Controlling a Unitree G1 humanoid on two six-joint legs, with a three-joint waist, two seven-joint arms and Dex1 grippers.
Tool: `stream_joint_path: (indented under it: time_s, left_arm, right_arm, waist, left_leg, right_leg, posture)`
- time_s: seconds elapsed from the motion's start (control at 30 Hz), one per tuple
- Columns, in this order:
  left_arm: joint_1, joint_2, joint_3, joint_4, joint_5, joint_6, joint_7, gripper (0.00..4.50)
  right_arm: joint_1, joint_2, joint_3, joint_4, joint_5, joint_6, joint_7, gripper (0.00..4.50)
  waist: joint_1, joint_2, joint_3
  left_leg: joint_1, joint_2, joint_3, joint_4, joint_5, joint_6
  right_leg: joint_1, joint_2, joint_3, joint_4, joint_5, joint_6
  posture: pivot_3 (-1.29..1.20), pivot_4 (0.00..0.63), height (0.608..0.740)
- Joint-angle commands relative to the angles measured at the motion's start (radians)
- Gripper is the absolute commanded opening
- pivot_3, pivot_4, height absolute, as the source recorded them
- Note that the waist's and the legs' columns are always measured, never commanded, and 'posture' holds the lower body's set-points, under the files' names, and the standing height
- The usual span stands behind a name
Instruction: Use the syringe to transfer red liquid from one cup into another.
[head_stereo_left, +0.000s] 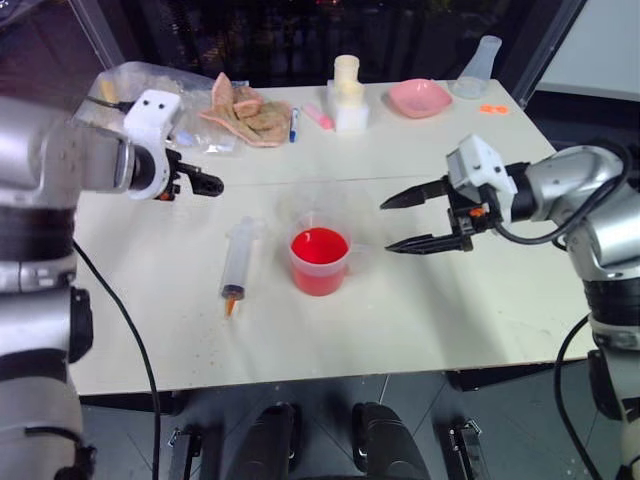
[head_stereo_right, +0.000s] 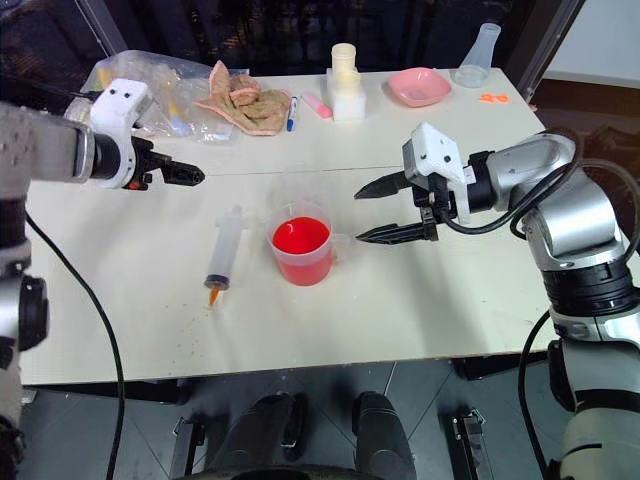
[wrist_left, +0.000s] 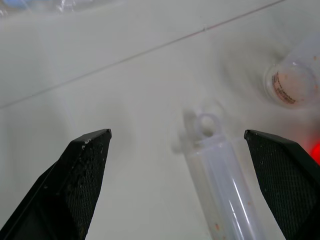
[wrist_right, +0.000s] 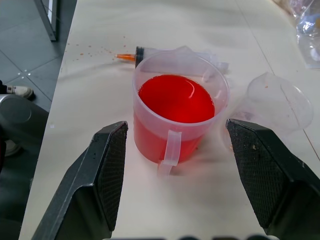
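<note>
Both grippers gape empty: the right gripper (head_stereo_left: 408, 222) at three o'clock of the red-filled cup (head_stereo_left: 320, 262), the left gripper (head_stereo_left: 205, 183) at eleven o'clock of the syringe (head_stereo_left: 238, 260).

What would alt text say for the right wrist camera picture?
A handled measuring cup of red liquid stands on a white table between the right gripper's two open black fingers. A syringe lies behind it; an empty clear cup stands beside it.

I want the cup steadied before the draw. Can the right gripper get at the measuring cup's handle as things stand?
Probably yes. The right gripper is open, aimed at the measuring cup, whose handle faces it; nothing lies between.
</note>
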Motion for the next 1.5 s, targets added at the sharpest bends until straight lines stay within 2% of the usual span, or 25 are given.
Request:
stream_joint_path:
  time_s: [0.03,0.13,0.33,0.43,0.87,1.03,1.27,1.5]
  left_arm:
    - [-0.14,-0.011,-0.225,0.157,-0.069,0.008,0.004,4.45]
    - [-0.198,-0.077,-0.295,0.319,-0.113,0.008,0.052,4.45]
    - [-0.229,-0.183,-0.318,0.509,-0.195,0.008,0.189,4.45]
    - [-0.233,-0.241,-0.268,0.592,-0.213,0.008,0.265,4.45]
    - [-0.188,-0.363,-0.067,0.77,-0.183,0.008,0.517,4.45]
    - [-0.163,-0.391,-0.016,0.818,-0.175,0.008,0.573,4.45]
    - [-0.08,-0.403,0.064,0.79,-0.152,0.008,0.637,4.45]
    - [0.002,-0.405,0.146,0.7,-0.169,0.008,0.721,2.47]
  right_arm:
    - [-0.007,-0.003,-0.031,-0.009,0.002,-0.029,-0.012,3.27]
    - [0.006,-0.008,-0.035,-0.017,0.005,-0.034,-0.016,3.27]
    - [0.017,-0.016,-0.041,-0.027,0.009,-0.034,-0.021,3.27]
    - [0.014,-0.015,-0.037,-0.03,0.009,-0.032,-0.023,3.27]
    - [0.002,-0.012,-0.033,-0.039,0.018,-0.014,-0.024,3.27]
    - [0.008,-0.015,-0.035,-0.049,0.02,-0.011,-0.026,3.27]
    - [0.012,-0.018,-0.037,-0.056,0.024,-0.005,-0.029,3.27]
    - [0.006,-0.026,-0.038,-0.057,0.026,0.005,-0.025,3.27]
  waist:
    - [0.001,0.0,0.0]
    - [0.001,0.0,0.0]
    - [-0.011,-0.001,0.0]
    - [-0.014,-0.001,0.0]
    - [-0.013,-0.001,0.001]
    - [-0.014,-0.001,0.001]
    - [-0.014,-0.001,0.0]
    - [-0.014,0.0,-0.001]
  left_leg:
    - [0.0,0.0,0.0,0.0,0.0,0.0]
    - [0.0,0.0,0.0,0.001,-0.001,0.002]
    - [-0.001,0.0,0.001,0.001,-0.001,0.002]
    - [-0.001,0.0,0.001,0.001,0.0,0.0]
    - [-0.002,-0.001,0.001,0.002,0.003,-0.005]
    - [-0.002,-0.001,0.001,0.002,0.003,-0.005]
    - [-0.002,-0.001,0.001,0.002,0.003,-0.005]
    - [0.003,0.0,0.001,0.002,0.003,-0.005]
  right_leg:
    - [0.0,0.0,0.0,0.001,0.0,0.0]
    - [-0.001,0.0,0.001,0.002,0.0,0.0]
    - [-0.003,0.0,0.002,0.005,0.0,0.0]
    - [-0.004,0.0,0.002,0.005,0.0,0.0]
    - [-0.003,0.0,0.002,0.005,0.0,0.0]
    - [-0.004,0.0,0.002,0.005,0.0,0.0]
    - [-0.004,-0.001,0.002,0.006,0.0,0.0]
    - [0.001,-0.001,0.002,0.006,0.0,0.0]
  posture:
    - [0.0,0.15,0.74]
    - [0.0,0.15,0.74]
    - [0.0,0.15,0.74]
    - [0.0,0.15,0.74]
    - [0.0,0.15,0.74]
    - [0.0,0.15,0.74]
    - [0.0,0.15,0.74]
    - [0.0,0.15,0.74]
